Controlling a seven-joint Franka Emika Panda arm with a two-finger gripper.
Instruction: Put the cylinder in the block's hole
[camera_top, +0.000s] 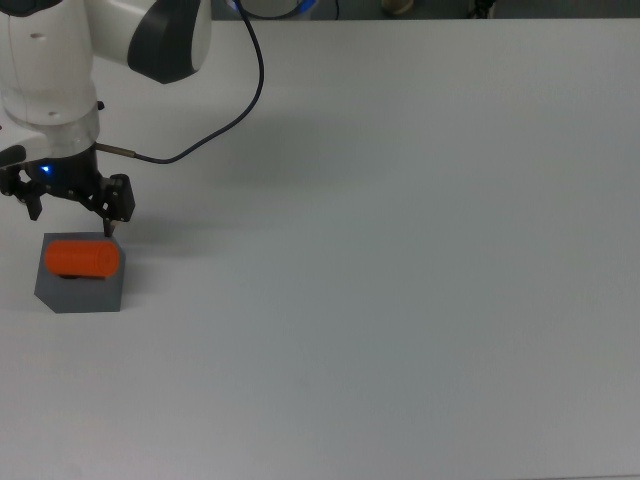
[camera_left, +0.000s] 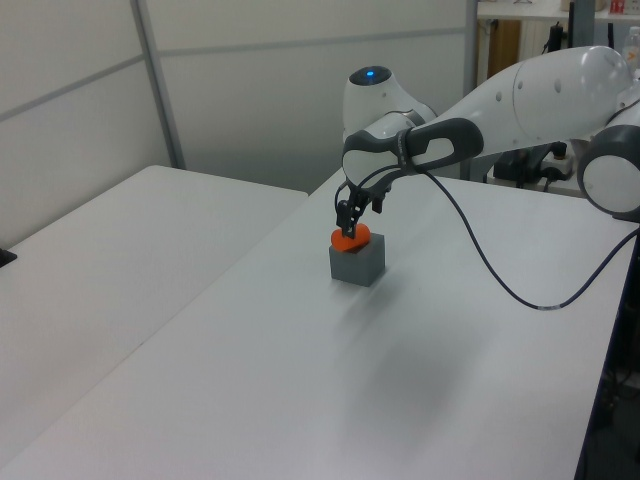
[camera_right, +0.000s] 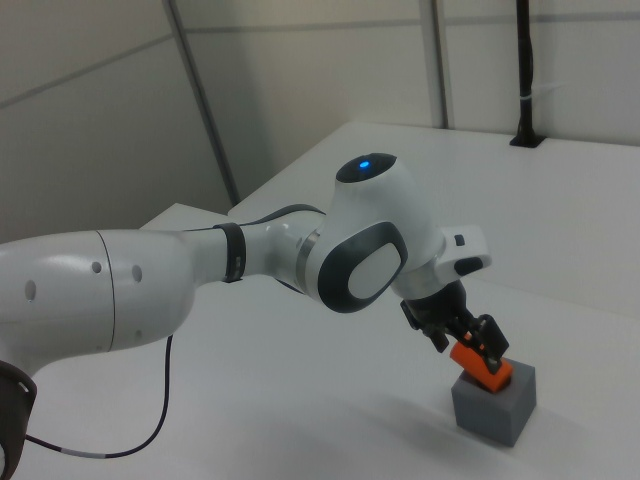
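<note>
The orange cylinder (camera_top: 83, 258) lies on its side across the top face of the dark grey block (camera_top: 82, 291), which stands at the top view's left edge. The hole is hidden beneath it. My gripper (camera_top: 70, 212) hangs open just behind and above the cylinder, holding nothing and not touching it. The left view shows the cylinder (camera_left: 350, 238) resting on the block (camera_left: 358, 263) with the gripper (camera_left: 350, 214) right above. In the right view the gripper (camera_right: 466, 340) sits close over the cylinder (camera_right: 482, 367) on the block (camera_right: 495, 404).
A black cable (camera_top: 215, 128) loops from the arm over the white table (camera_top: 400, 250). A second white table (camera_left: 110, 250) stands to the left view's left, with only a thin seam between them. The table's edge (camera_left: 590, 400) runs down the left view's right.
</note>
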